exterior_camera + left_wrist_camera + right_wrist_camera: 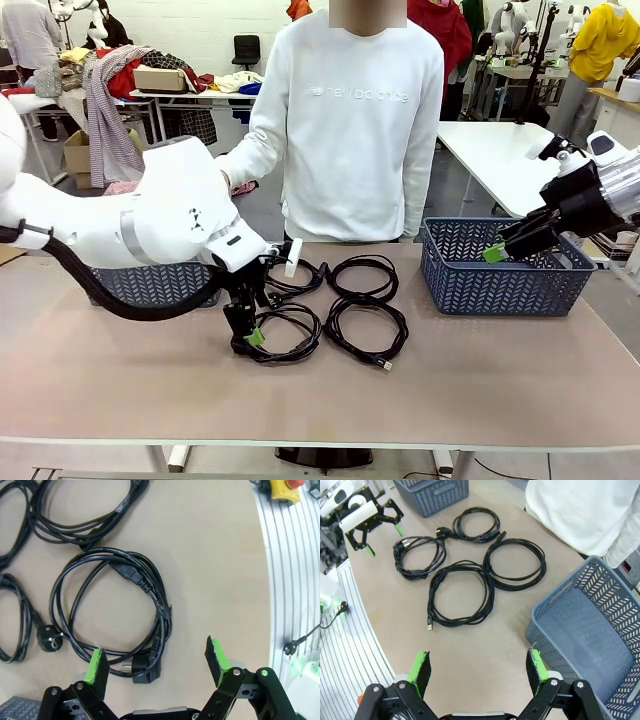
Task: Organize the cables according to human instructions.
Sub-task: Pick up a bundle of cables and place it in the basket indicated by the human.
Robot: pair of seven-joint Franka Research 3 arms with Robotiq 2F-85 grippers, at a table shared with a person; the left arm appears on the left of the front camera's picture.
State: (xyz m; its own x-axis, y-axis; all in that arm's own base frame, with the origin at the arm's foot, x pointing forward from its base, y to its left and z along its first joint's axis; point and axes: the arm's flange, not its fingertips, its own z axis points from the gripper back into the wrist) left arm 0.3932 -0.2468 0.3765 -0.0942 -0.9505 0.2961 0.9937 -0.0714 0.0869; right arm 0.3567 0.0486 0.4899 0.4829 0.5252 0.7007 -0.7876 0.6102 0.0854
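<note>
Now the cables (162, 615) lie between the baskets (490, 285); left fingers (97, 666) and right fingers (420, 667) gape empty.

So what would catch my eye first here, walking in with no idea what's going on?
Four coiled black cables lie together mid-table, in front of a person in a white sweatshirt at the far side. The left gripper hangs open right over the near-left coil. The right gripper, also open, is up by the blue basket at the table's right end.
</note>
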